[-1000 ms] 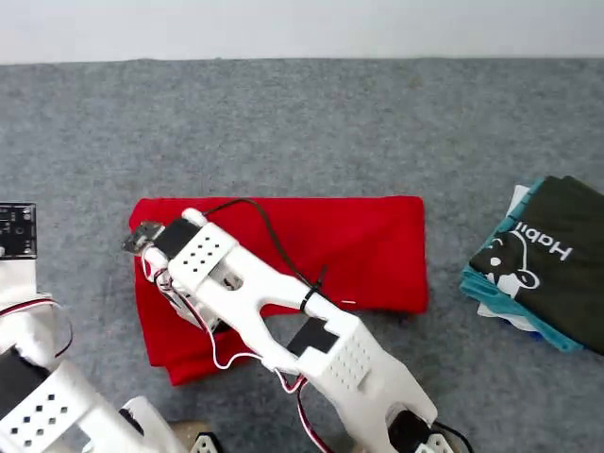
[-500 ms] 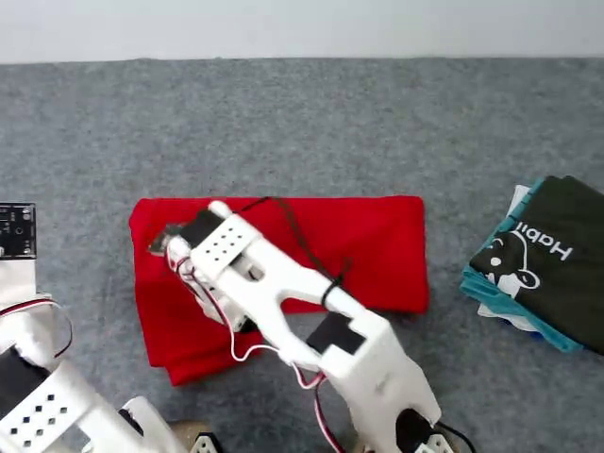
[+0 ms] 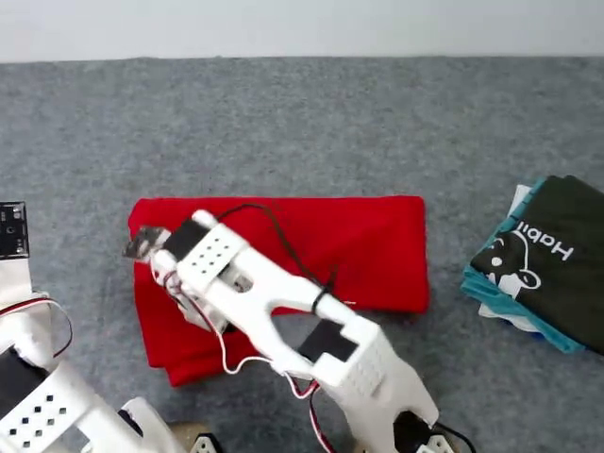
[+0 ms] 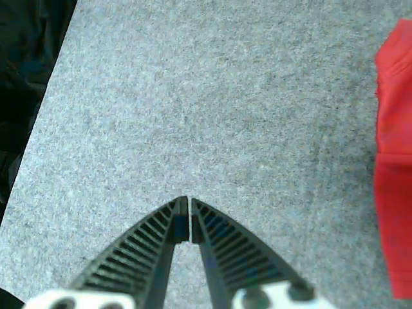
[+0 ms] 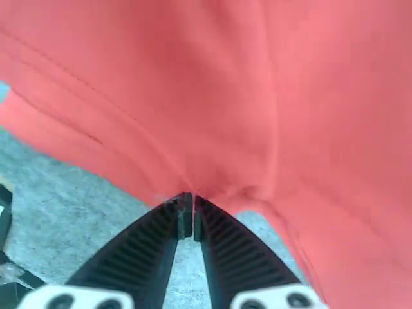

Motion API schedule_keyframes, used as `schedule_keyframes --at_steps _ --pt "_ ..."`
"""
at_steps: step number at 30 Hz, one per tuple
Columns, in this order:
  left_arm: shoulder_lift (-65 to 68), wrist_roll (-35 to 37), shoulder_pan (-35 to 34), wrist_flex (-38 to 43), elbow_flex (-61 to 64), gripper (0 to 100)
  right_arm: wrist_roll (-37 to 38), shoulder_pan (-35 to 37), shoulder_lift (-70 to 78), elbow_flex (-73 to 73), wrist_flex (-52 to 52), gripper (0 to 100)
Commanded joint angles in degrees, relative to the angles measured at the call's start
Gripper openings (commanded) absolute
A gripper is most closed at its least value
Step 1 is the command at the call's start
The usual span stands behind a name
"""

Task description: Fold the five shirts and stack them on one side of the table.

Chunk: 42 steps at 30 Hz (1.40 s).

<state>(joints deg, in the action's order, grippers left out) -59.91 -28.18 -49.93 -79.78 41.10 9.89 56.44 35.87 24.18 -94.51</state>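
At the far left edge of the high view, a small black board (image 3: 13,230) with tiny pale markings, too small to make out. Below it, the white left arm (image 3: 42,406), low in the corner. On the left wrist camera, left gripper (image 4: 188,223) with its ribbed black fingers pressed together at the tips, nothing between them, poised above bare grey carpeted tabletop (image 4: 193,96); beside it a sliver of the red shirt (image 4: 394,161)

Further along, right gripper (image 3: 134,247) at the near edge of the red shirt (image 3: 363,247). Seen from its own wrist, right gripper (image 5: 187,215) closed tip to tip, pinching the hem of the red shirt (image 5: 257,90), with creases running in to the pinch. Lies folded into a wide band mid-table, an extra flap bulging out at its near left corner. Across it, the white right arm (image 3: 283,311) with a black cable (image 3: 274,225) looping over the cloth

At the right edge, well apart from the red one, a stack of folded shirts (image 3: 528,283): on top a dark shirt (image 3: 566,283) bearing white lettering and a white bear-like figure, under it a teal shirt (image 3: 500,300)

Behind everything, grey carpeted tabletop (image 3: 302,123) up to a plain white wall (image 3: 302,26)
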Motion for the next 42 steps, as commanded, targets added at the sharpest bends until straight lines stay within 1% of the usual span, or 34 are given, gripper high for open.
schedule_keyframes --at_steps 1,7,12,17,19,23,27,31,34,40,42 --pt "-0.8 0.4 -0.3 -0.3 -1.4 2 0.1 0.7 1.2 2.8 0.1 0.9" --pt "-0.8 0.4 -0.3 -0.3 -1.4 2 0.6 -2.4 5.2 2.9 -6.9 0.9" --pt "-0.8 0.4 -0.3 -0.3 -1.4 2 0.7 -2.9 0.3 2.9 -8.3 0.9" --pt "-0.8 0.4 -0.5 -0.3 -1.1 2 0.7 0.8 -7.0 2.9 -8.2 2.2" --pt "-0.8 0.4 -0.5 -0.3 -1.0 2 0.8 2.4 -8.0 2.9 -8.1 7.2" --pt "-0.8 0.4 -0.3 -0.3 -1.0 2 0.7 6.3 -7.9 2.9 -7.6 21.7" --pt "-0.8 0.4 -0.3 -0.3 -1.0 2 0.7 9.7 -7.9 2.8 -6.0 28.2" --pt "-0.8 0.4 -0.3 -0.3 -1.0 2 0.7 12.7 -6.6 2.8 -4.1 31.4" --pt "-0.8 0.4 -0.3 -0.3 -1.0 2 0.7 13.9 -3.5 2.8 -3.3 31.6" --pt "-0.8 0.4 -0.3 -0.3 -1.1 2 0.7 16.1 2.9 2.9 -0.2 30.9" --pt "-0.8 0.4 -0.3 -0.3 -1.3 2 0.7 16.1 5.4 2.9 1.6 28.1"
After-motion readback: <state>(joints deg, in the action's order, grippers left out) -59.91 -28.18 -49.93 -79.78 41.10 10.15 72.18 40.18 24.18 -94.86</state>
